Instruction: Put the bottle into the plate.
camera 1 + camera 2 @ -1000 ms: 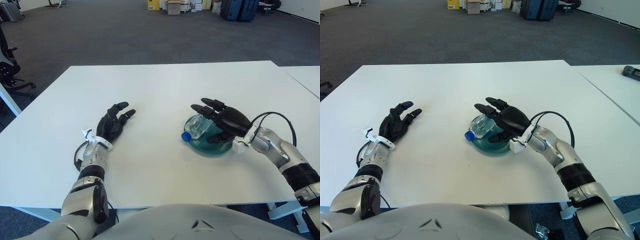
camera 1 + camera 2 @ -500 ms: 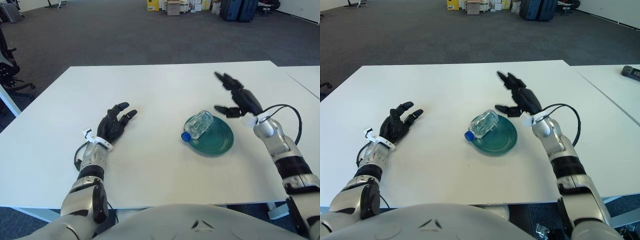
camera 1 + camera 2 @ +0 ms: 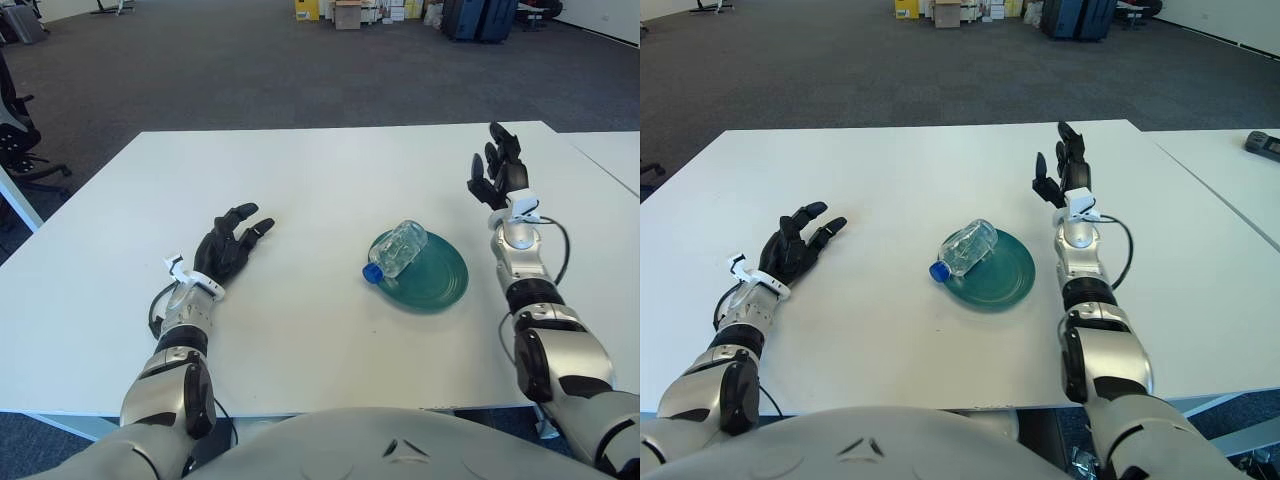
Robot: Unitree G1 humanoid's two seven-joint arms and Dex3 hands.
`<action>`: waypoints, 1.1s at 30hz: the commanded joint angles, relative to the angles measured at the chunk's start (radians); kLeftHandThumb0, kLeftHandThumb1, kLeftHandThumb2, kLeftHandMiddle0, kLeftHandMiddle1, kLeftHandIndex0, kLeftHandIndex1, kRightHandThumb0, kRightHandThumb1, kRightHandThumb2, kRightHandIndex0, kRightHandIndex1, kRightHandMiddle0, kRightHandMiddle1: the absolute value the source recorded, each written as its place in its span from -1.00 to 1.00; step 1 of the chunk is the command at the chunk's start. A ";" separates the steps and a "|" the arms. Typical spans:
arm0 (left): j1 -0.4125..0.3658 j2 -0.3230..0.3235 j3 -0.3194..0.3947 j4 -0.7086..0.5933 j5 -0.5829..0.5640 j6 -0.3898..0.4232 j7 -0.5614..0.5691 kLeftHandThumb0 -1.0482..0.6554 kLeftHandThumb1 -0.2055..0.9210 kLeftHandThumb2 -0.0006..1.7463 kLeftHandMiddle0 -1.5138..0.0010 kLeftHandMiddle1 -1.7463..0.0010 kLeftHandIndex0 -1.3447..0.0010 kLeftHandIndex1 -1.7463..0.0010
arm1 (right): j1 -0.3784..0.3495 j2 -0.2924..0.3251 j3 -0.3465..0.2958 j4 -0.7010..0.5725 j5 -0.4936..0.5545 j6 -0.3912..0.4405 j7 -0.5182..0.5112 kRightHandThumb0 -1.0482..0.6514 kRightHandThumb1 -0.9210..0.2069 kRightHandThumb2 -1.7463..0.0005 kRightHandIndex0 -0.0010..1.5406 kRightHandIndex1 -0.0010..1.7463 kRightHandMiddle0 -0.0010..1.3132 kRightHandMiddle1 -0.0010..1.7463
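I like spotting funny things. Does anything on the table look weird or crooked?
A little. The bottle lies on its side on the green plate, and its blue cap pokes out past the plate's left rim. Nothing looks spilled or broken. The right hand is open beyond the plate, the left hand open at the left.

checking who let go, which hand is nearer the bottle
The right hand, raised open just past the plate. The bottle lies there on its side; the left hand shows farther away, on the bottle's other side.
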 commanded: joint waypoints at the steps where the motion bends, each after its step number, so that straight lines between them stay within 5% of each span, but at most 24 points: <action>1: -0.007 0.003 0.006 0.024 0.002 0.014 -0.006 -0.82 1.00 0.14 0.20 -0.41 0.35 -0.41 | -0.013 0.033 -0.022 0.039 0.036 -0.023 0.026 -0.55 -1.00 0.03 -0.41 -0.94 -0.92 -0.10; 33: 0.000 -0.018 -0.003 0.023 0.041 -0.093 0.016 -0.88 1.00 0.17 0.21 -0.56 0.30 -0.53 | 0.035 0.007 -0.034 0.114 0.012 -0.034 0.142 -0.64 -1.00 -0.19 -0.13 -0.89 -0.61 0.02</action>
